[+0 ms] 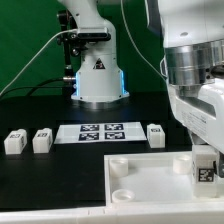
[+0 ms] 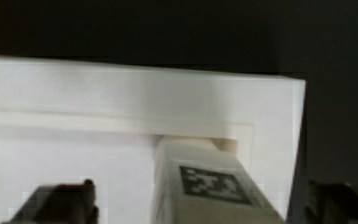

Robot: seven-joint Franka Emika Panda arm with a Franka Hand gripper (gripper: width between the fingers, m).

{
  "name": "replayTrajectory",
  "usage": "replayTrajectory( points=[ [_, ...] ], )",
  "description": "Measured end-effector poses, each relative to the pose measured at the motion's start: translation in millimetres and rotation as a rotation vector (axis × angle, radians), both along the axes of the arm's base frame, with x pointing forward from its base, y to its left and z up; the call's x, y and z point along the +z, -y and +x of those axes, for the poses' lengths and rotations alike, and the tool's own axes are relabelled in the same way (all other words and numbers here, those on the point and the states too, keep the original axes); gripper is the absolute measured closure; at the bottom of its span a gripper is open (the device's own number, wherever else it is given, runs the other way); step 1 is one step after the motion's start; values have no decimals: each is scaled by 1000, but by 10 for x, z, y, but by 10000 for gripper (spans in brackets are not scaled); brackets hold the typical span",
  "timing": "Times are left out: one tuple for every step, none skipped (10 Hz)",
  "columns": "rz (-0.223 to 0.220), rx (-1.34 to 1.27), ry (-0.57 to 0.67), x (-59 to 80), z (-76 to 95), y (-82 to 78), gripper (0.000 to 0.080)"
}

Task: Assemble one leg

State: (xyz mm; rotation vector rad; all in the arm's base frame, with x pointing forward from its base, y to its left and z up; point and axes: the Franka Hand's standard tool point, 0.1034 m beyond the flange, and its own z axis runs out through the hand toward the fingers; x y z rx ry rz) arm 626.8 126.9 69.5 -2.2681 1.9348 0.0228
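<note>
A white leg (image 2: 208,185) with a black-and-white tag stands upright at the near right corner of the large flat white panel (image 2: 123,100). My gripper (image 2: 202,207) straddles it. Its dark fingers (image 2: 62,203) sit apart from the leg's sides with gaps on both sides, so the gripper is open. In the exterior view the gripper (image 1: 206,160) hangs over the same leg (image 1: 205,170) at the right end of the panel (image 1: 140,175). Three more legs lie on the table: two at the exterior view's left (image 1: 14,142) (image 1: 42,140) and one (image 1: 156,133) behind the panel.
The marker board (image 1: 100,131) lies flat behind the panel, between the loose legs. The robot base (image 1: 97,75) stands at the back centre. The table surface is black.
</note>
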Motion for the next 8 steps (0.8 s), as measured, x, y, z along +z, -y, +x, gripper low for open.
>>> replayTrajectory(
  points=[
    [-15, 139, 18, 1, 0, -4, 180],
    [-34, 310, 41, 2, 3, -21, 156],
    [-45, 427, 56, -3, 2, -23, 156],
    [-54, 522, 68, -4, 3, -12, 151],
    [-62, 609, 79, -5, 3, -8, 151],
    [-73, 702, 90, -6, 4, -1, 150],
    [-94, 856, 105, -3, 12, 22, 150],
    [-137, 1043, 113, 26, 55, 59, 150]
  ],
)
